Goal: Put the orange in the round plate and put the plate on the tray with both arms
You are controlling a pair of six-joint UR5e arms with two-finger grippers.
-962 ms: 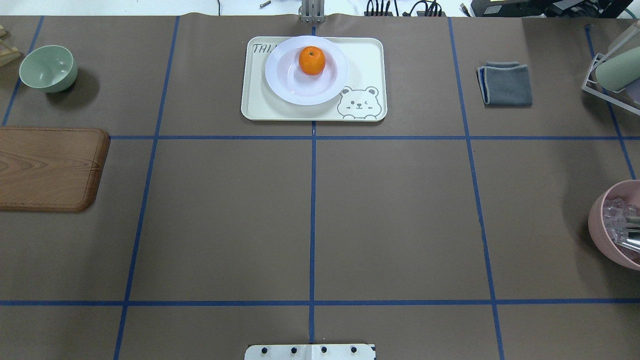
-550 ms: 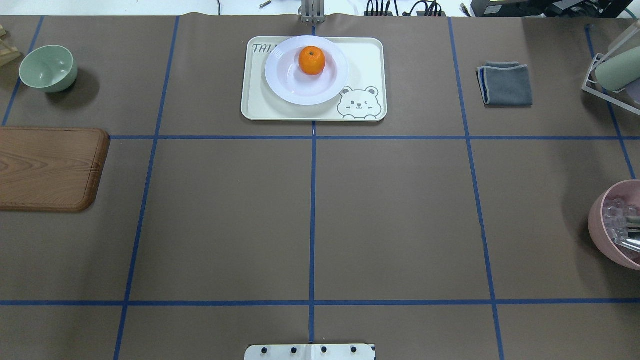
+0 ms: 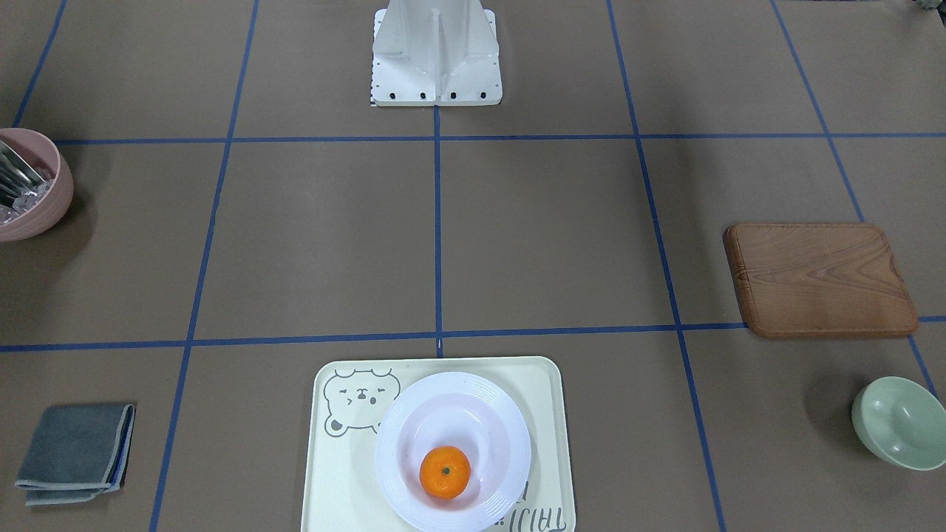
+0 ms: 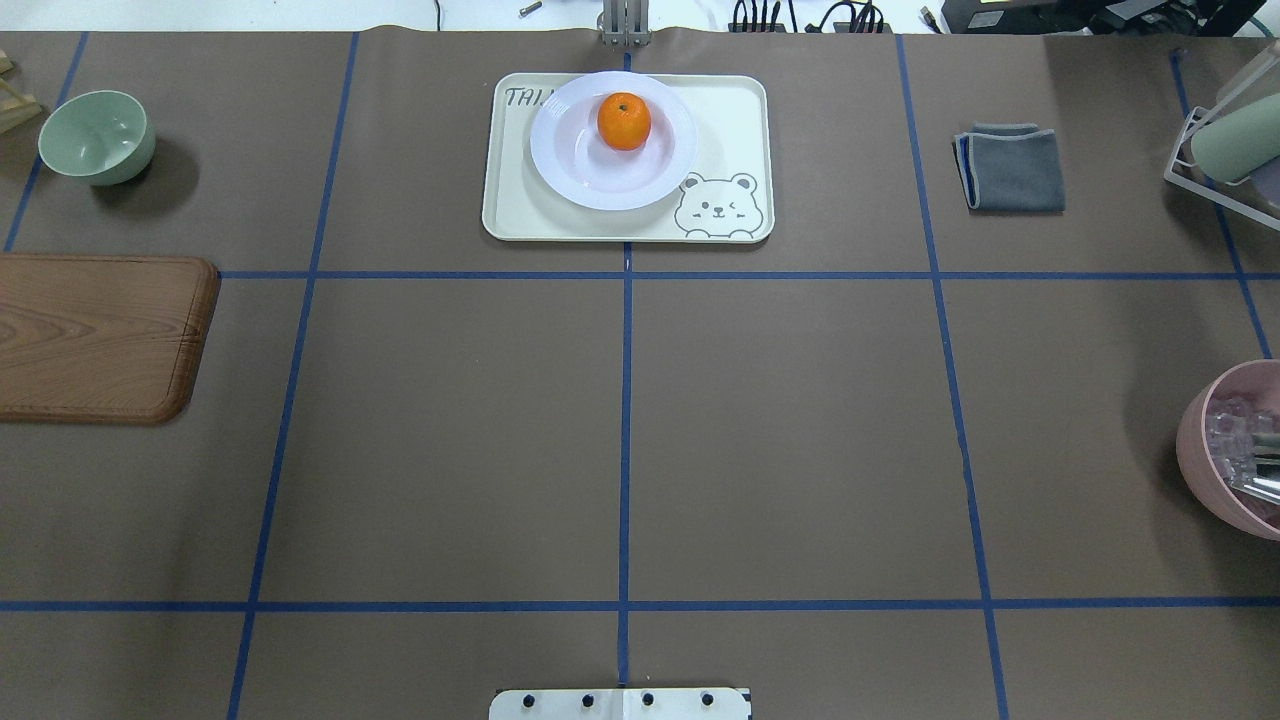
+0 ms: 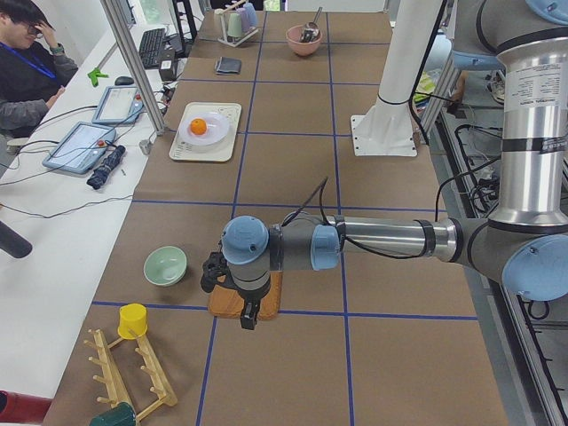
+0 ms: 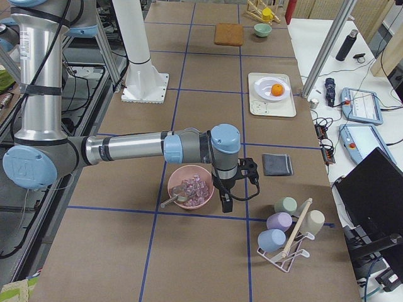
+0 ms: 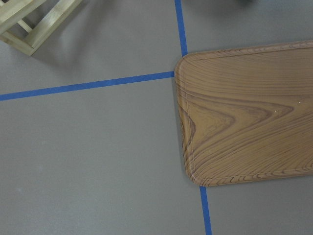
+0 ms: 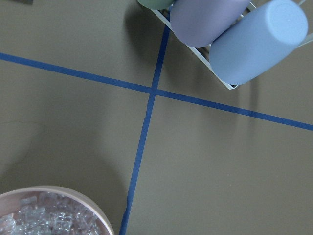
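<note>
I see matt brown paper covering the bench (image 4: 450,430), a glossy white round plate (image 4: 585,165), a smooth cream tray (image 4: 735,120), a wood-grained board (image 4: 90,335) and a soft grey folded cloth (image 4: 1015,172).

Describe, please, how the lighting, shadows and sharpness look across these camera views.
Overhead exterior: the light is even, the pale green bowl throws a soft shadow toward the view's right, and the round plate shows a faint sheen. Left wrist-mounted: the grain of the wooden board is sharp. Right wrist-mounted: a broad soft shadow lies beside the pink bowl.
</note>
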